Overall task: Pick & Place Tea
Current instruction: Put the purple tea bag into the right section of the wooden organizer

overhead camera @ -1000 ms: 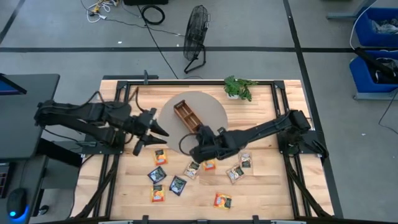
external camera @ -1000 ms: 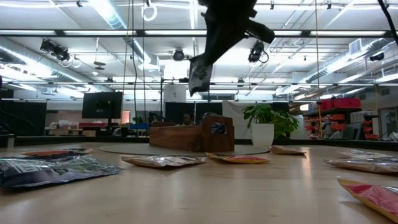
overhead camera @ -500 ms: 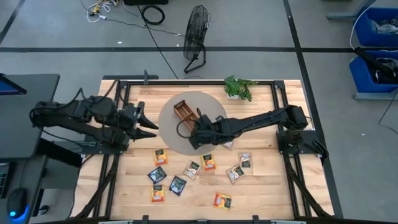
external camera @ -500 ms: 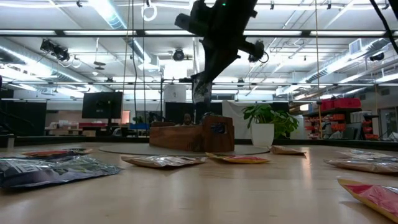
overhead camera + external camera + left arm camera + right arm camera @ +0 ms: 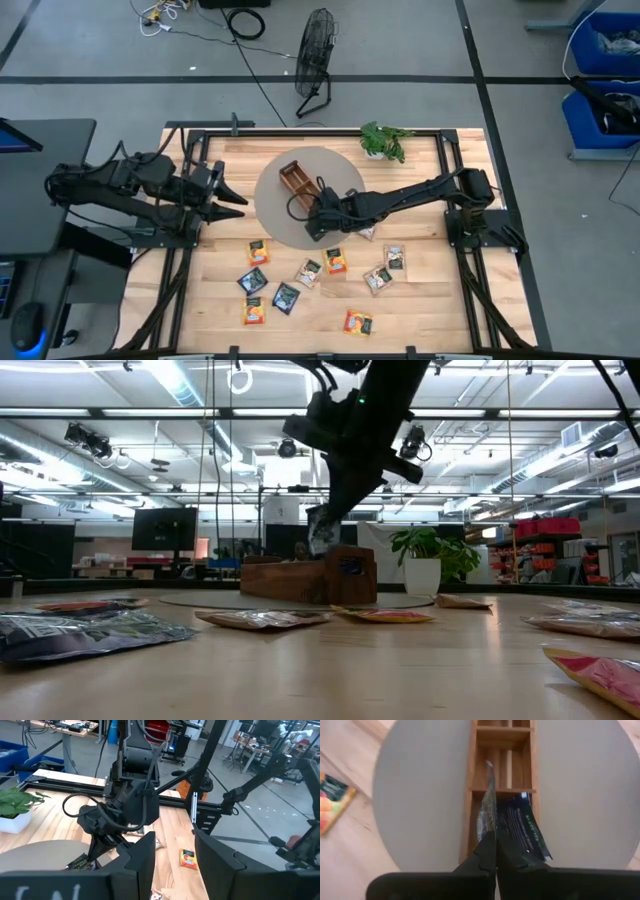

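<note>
Sachet (image 5: 487,810) pinched edge-on in the right hand (image 5: 494,851), frame centre: lower straight into the tray (image 5: 472,775) compartment below.

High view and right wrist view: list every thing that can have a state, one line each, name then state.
Right gripper: shut on a tea sachet, above the tray's near end.
Held sachet: edge-on, hanging over the wooden tray.
Wooden tray: on the grey round mat, one dark sachet already in its near compartment.
Dark sachet: leaning in that compartment.
Left gripper: open, empty, at the table's left side.
Loose sachets: lying flat on the table.
</note>
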`<action>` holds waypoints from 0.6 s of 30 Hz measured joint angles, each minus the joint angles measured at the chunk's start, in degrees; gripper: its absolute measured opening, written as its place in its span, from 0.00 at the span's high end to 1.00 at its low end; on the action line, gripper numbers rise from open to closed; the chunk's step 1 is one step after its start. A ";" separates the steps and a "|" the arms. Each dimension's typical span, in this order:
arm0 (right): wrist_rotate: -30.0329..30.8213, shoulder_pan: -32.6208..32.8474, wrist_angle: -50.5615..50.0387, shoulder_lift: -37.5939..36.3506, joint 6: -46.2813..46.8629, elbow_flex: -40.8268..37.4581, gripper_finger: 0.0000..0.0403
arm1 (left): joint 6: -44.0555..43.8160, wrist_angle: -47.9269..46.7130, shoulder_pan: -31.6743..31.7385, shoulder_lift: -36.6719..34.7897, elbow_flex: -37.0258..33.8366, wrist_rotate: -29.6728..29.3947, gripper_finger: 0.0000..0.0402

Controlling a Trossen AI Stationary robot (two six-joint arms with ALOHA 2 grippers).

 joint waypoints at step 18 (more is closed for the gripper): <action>-1.33 -2.82 1.10 0.13 -4.23 -0.38 1.00 | -0.82 -0.01 0.00 0.00 0.00 -0.85 0.65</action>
